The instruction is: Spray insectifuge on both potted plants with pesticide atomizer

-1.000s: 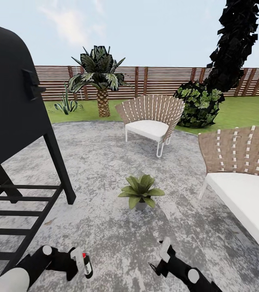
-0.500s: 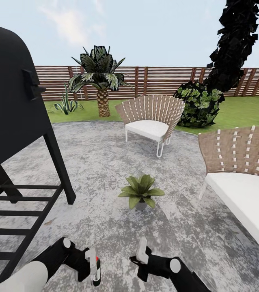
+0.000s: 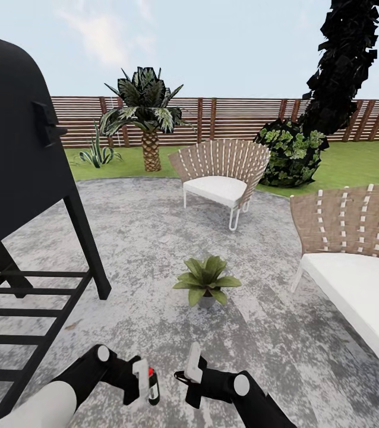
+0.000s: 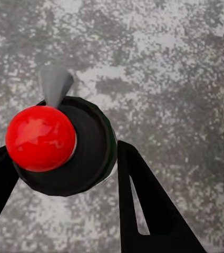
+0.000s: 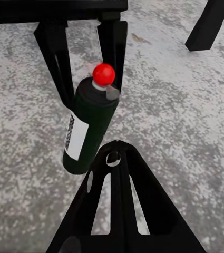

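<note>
Grey speckled patio (image 3: pixel 154 238) underfoot, with one potted plant (image 3: pixel 206 279) sitting mid-way out, just beyond both claws. Near edge, left of centre: pesticide atomizer (image 3: pixel 152 386) pinched between the fingers of the left gripper (image 3: pixel 145 383), dark body upright-ish, red top (image 4: pixel 40 138) uppermost, black fingers (image 4: pixel 143 205) pressed to either side. Just right of it, not touching: right gripper (image 3: pixel 192 371), fingers together, nothing between them, tip aimed at the bottle (image 5: pixel 88 126). Far left, black grill stand (image 3: pixel 29 196). Right and far, two woven chairs (image 3: pixel 222 178); beyond, slat fence (image 3: pixel 225 119).
</note>
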